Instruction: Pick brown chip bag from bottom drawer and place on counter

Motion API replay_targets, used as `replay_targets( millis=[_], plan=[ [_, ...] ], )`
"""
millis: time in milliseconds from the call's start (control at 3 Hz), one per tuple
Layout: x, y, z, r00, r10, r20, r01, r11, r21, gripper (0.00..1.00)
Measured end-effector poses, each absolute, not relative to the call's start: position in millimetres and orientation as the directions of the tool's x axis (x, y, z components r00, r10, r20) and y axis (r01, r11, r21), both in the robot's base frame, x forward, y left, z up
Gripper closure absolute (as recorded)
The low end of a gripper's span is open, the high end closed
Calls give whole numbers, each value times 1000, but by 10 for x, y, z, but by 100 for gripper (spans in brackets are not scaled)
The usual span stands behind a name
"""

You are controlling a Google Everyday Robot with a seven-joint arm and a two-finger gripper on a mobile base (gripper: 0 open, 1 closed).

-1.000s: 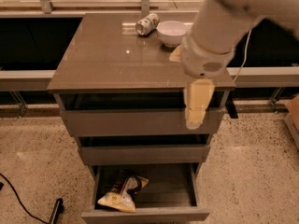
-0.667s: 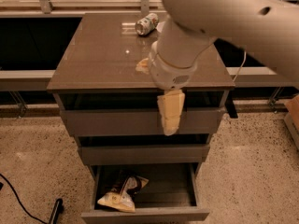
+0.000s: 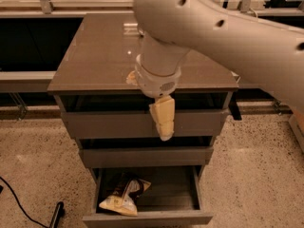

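Camera view is showing the brown chip bag (image 3: 122,196) lying in the left part of the open bottom drawer (image 3: 147,218). Further right and higher, the gripper (image 3: 164,129) is hanging before the top drawer (image 3: 104,125), just under the desk (image 3: 95,56) edge; it is wide open.

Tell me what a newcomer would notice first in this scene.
The big white arm sweeps in from the upper right over the counter, its gripper hanging in front of the top drawer. Below, the bottom drawer stands pulled open with the brown chip bag lying in its left part.
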State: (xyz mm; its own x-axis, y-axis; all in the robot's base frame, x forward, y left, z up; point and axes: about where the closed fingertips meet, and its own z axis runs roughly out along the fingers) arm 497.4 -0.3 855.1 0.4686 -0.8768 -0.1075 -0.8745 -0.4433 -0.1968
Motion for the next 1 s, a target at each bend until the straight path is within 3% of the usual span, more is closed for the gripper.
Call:
replay_targets(
  millis=[333,1000],
  plan=[
    [5005,234,7822,580,-808,-100,-814,-574,-89,0],
    [5005,358,7060,794,-592,-139,-607,-785,-122,0]
  ],
)
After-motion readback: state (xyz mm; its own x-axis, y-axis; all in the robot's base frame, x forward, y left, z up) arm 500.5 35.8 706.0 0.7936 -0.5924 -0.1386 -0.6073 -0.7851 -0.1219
